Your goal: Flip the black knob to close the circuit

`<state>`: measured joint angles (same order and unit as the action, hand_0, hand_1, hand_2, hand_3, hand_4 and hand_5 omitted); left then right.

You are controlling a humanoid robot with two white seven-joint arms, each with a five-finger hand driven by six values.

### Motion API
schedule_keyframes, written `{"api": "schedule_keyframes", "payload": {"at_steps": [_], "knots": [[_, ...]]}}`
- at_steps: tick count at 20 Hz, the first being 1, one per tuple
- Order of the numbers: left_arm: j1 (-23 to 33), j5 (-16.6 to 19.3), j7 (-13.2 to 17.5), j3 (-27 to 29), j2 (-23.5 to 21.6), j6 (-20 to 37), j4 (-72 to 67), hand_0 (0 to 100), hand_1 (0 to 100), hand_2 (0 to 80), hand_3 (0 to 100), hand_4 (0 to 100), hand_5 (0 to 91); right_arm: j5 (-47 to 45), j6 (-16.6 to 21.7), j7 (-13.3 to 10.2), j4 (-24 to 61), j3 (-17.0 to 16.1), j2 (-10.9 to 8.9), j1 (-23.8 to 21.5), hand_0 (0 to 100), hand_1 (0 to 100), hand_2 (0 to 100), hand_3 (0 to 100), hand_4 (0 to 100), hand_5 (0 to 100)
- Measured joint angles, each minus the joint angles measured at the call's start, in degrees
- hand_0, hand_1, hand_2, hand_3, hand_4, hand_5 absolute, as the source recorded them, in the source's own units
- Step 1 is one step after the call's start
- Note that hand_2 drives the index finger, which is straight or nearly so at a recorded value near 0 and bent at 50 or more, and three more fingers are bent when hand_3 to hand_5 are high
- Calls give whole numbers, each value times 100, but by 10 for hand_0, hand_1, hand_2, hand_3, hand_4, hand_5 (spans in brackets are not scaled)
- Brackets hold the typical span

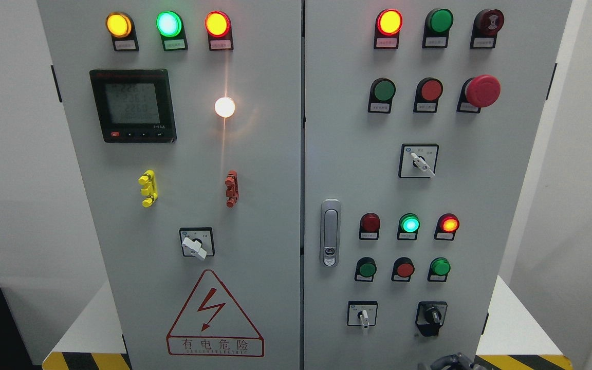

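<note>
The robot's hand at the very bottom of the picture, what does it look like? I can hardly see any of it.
Very little shows. Only the top of one hand peeks over the bottom edge, below the black knob. It looks dark grey, with rounded, knuckle-like segments, plastic or metal rather than cloth. No cables, markings or sleeve are visible, and which arm it belongs to cannot be told. The other hand is out of view.

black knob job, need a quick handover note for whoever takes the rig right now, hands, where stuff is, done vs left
Hands: a dark hand barely pokes up at the bottom edge, right of the middle; its side and its fingers cannot be told. Nothing else of the arms shows.
Where: the black knob sits at the lower right of the right cabinet door, to the right of a white-handled selector. The hand is just below the knob, not touching it.
Done: nothing visible yet.
Left: reach up, grasp the knob, turn it to close the circuit.
</note>
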<state>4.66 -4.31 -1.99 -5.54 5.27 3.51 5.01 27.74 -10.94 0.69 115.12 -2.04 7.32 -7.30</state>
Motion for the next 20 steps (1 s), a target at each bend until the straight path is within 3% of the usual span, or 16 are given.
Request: {"api": "schedule_keyframes", "payload": {"at_steps": [6, 8, 11, 15, 20], "knots": [[0, 0, 0, 0, 0, 0, 0, 120, 556, 0, 0, 0, 0, -1963, 918, -119, 202, 86, -33, -671, 0, 108, 35, 206, 165, 80], [0, 0, 0, 0, 0, 0, 0, 120, 556, 0, 0, 0, 0, -2427, 1211, 184, 240, 105, -45, -897, 0, 84, 0, 122, 75, 0], [0, 0, 0, 0, 0, 0, 0, 120, 556, 0, 0, 0, 0, -2973, 1566, 596, 258, 129, -65, -1201, 0, 44, 0, 0, 0, 0], [0, 0, 0, 0, 0, 0, 0, 120, 556, 0, 0, 0, 0, -3450, 1778, 1011, 256, 126, -84, -1443, 0, 22, 0, 0, 0, 0], [0, 0, 0, 0, 0, 0, 0, 120, 556, 0, 0, 0, 0, -3751, 1825, 1186, 247, 73, -99, -1584, 0, 14, 0, 0, 0, 0]]}}
